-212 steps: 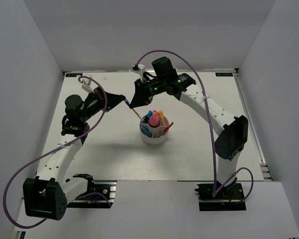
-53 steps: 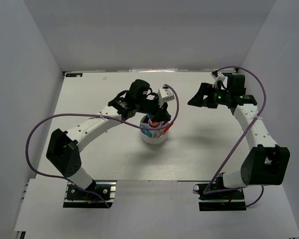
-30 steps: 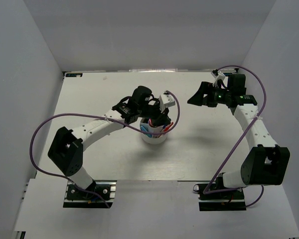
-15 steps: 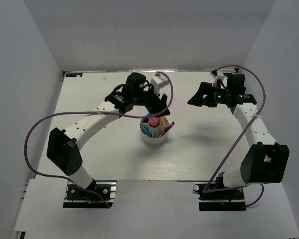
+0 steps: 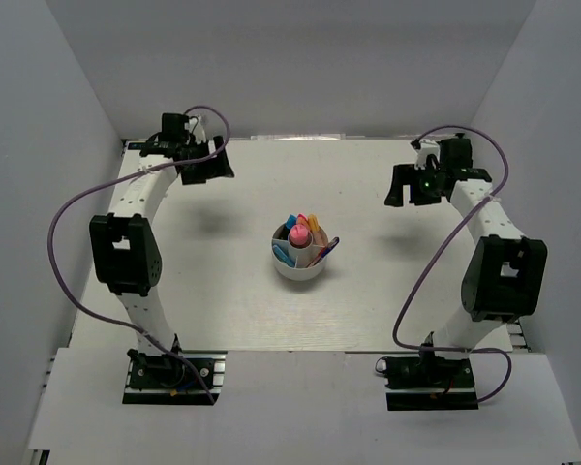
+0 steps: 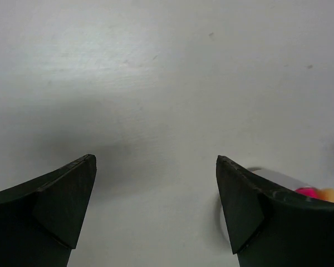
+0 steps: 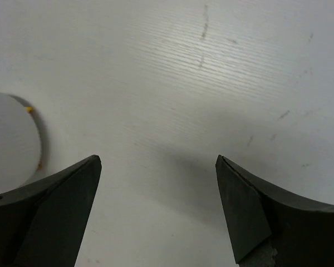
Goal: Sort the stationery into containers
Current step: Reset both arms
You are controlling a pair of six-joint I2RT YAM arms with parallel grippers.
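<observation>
**Top view.** The round white cup [image 5: 299, 271] stands at the middle of the surface [image 5: 213, 291] and holds the stationery [image 5: 310, 226]. A pink highlighter [image 5: 295, 234] is upright in the central well, with blue, orange and red pieces in the compartments around it. The left gripper [image 5: 213, 170] hangs near the far left corner and the right gripper [image 5: 399, 190] toward the far right edge, both well apart from the cup.

**Wrist views.** Each gripper's jaws stand wide, with only bare surface between them. Part of the cup shows at the edge of each view.
</observation>
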